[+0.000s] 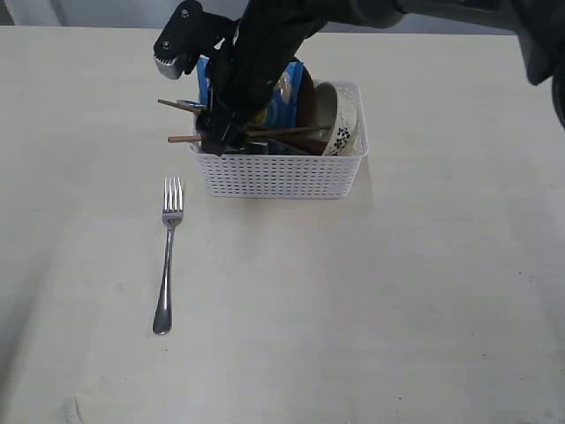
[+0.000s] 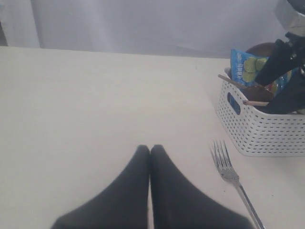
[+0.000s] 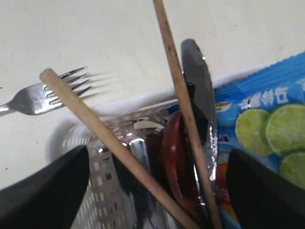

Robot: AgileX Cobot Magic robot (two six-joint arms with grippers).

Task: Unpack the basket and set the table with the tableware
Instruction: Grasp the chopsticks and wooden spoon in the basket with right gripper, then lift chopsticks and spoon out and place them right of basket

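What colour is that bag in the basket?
Bag: blue with green lime slices; best in right wrist view.

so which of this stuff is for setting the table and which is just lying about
For the job: white basket; steel fork, out on the table; wooden chopsticks, dark red spoon and patterned bowl, all in the basket.
Just lying about: blue lime chip bag, also in the basket.

Exterior looks down at the table (image 1: 424,309); both wrist views share basket (image 2: 267,133) and fork (image 2: 228,166).
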